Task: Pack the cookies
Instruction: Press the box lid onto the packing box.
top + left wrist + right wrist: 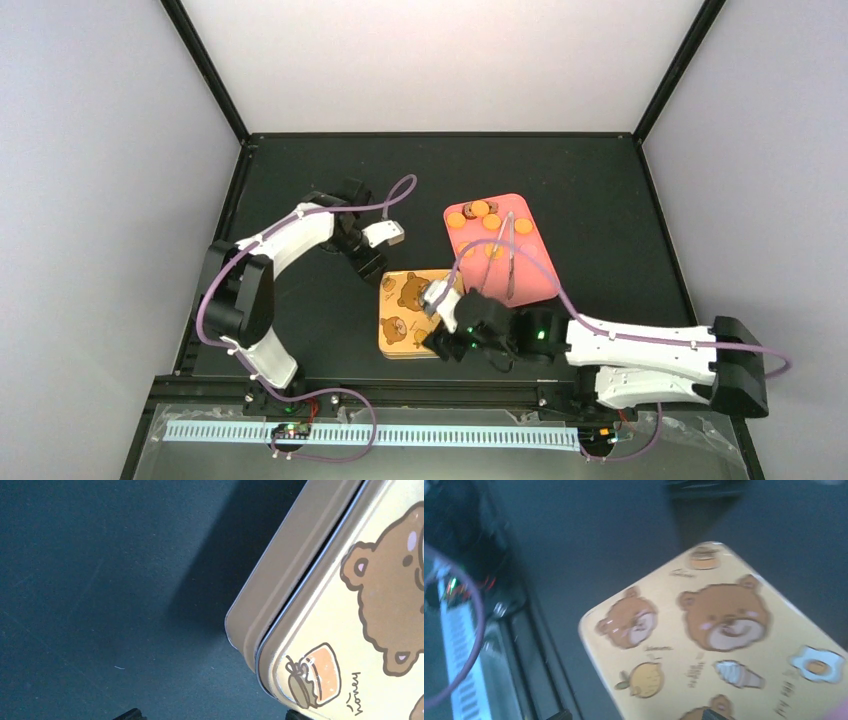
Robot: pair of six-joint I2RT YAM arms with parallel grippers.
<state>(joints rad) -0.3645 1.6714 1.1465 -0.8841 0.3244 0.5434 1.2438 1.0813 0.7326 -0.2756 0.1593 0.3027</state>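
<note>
We see the black table (300, 180) carrying a closed yellow bear-printed tin (410, 315) near centre, with a pink rectangular tray (535, 285) just beyond it to the right. The left gripper (372, 265) sits at the tin's far-left corner and the right gripper (440, 335) at its near-right edge. Both have their fingers spread and hold nothing. Slim metal tongs (508, 255) lie on the tray among the small orange round cookies (480, 209). We judge these light and brittle, best pinched gently across the rim.

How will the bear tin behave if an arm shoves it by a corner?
The tin looks like rigid sheet metal with a seated lid, so it probably won't flex. Its glossy sides and rounded corners may let a grip slip. Lying flat and low on the dark mat, it should slide or pivot rather than tip.
</note>
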